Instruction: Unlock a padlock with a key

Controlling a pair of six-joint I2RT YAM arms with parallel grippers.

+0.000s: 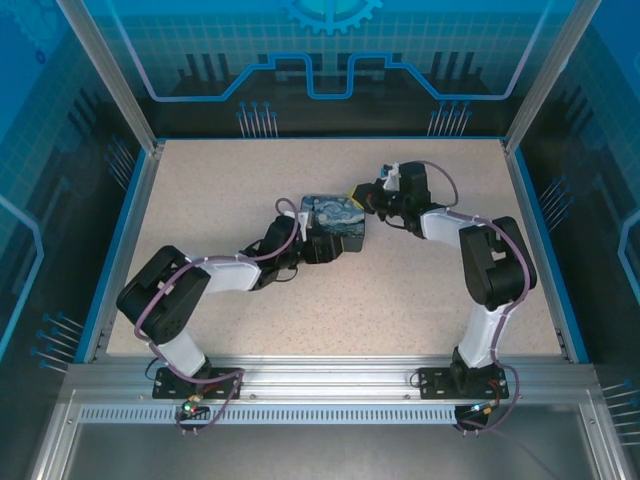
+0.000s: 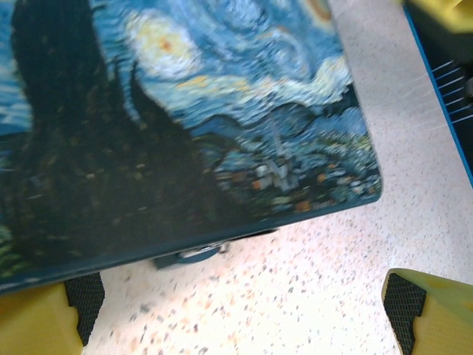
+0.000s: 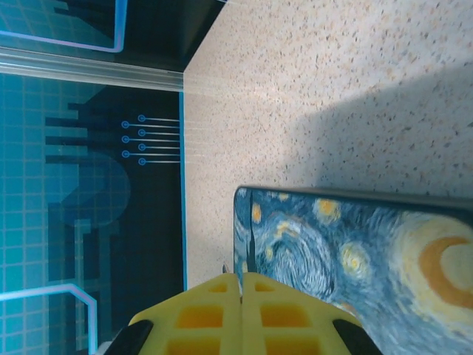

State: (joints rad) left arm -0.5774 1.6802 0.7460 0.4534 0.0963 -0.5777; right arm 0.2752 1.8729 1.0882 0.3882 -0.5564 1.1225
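Observation:
The padlock [image 2: 188, 257], small and bluish with a silvery arc on top, peeks out from under the near edge of the night-sky box [image 2: 222, 111] and is mostly hidden by it. My left gripper [image 2: 244, 299] is open, its yellow fingers [image 2: 37, 322] spread wide above the table just in front of that edge. From above, the left gripper [image 1: 320, 245] sits at the box's [image 1: 335, 222] near side. The right gripper [image 1: 363, 195] hovers over the box's far right corner. Its fingertips [image 3: 241, 277] are pressed together, and a thin grey tip, apparently the key [image 3: 224, 267], pokes out between them.
The speckled table [image 1: 250, 180] stretches left and behind the box. A blue rim [image 3: 182, 185] and dark printed walls [image 1: 120, 160] bound it. The right arm's elbow [image 1: 495, 260] stands right of the box. The right gripper's yellow tip [image 2: 443, 11] shows in the left wrist view.

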